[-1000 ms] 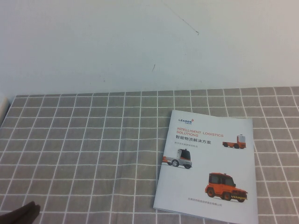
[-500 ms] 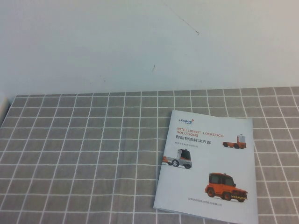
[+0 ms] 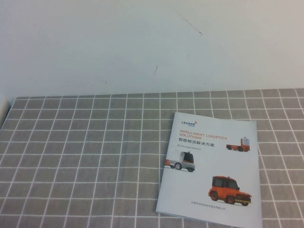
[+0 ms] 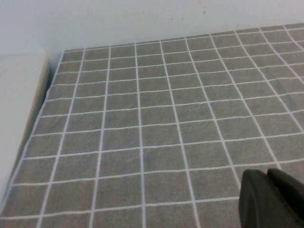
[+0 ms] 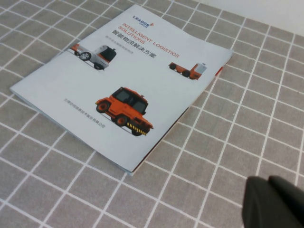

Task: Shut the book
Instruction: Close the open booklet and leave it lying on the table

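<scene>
The book (image 3: pixel 211 168) lies closed and flat on the grey checked tablecloth (image 3: pixel 85 142), front cover up, showing orange and white vehicles. It sits at the near right of the table. The right wrist view shows the book (image 5: pixel 126 80) a little ahead of my right gripper (image 5: pixel 269 181), which is shut with nothing in it and hangs above bare cloth. My left gripper (image 4: pixel 266 174) is also shut and holds nothing, over the cloth on the left side, far from the book. Neither gripper appears in the high view.
A white wall (image 3: pixel 142 42) rises behind the table's far edge. A white ledge (image 4: pixel 19 104) borders the cloth along its left edge. The cloth to the left of the book carries nothing.
A dark arm part that showed at the bottom left corner of the high view one second ago has drawn back out of sight. The book has not moved.
</scene>
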### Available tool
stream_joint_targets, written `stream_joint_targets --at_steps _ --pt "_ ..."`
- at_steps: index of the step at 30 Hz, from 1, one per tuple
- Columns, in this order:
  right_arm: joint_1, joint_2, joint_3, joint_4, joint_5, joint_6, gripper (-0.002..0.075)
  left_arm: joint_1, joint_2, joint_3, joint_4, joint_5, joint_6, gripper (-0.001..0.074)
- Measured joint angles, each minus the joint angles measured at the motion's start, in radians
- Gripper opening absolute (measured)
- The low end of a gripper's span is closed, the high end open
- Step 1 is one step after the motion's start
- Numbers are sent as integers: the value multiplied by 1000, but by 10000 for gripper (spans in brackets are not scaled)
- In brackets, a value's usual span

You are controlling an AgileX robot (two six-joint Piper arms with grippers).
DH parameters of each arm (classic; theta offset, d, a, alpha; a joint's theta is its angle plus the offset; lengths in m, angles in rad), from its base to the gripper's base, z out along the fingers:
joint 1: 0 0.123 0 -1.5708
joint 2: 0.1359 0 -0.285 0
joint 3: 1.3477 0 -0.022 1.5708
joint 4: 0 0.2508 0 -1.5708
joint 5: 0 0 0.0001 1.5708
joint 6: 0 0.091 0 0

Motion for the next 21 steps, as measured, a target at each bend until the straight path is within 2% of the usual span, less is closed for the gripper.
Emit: stream_joint_targets --at_steps 4,7,21 --pt "0 0 0 0 0 0 -3 -37 0 -2 17 2 -142 -3" --pt "0 0 0 0 -1 0 -3 -41 0 -2 19 4 -175 -3" --pt "0 0 0 0 -1 0 -3 -43 0 -2 32 9 -140 -3"
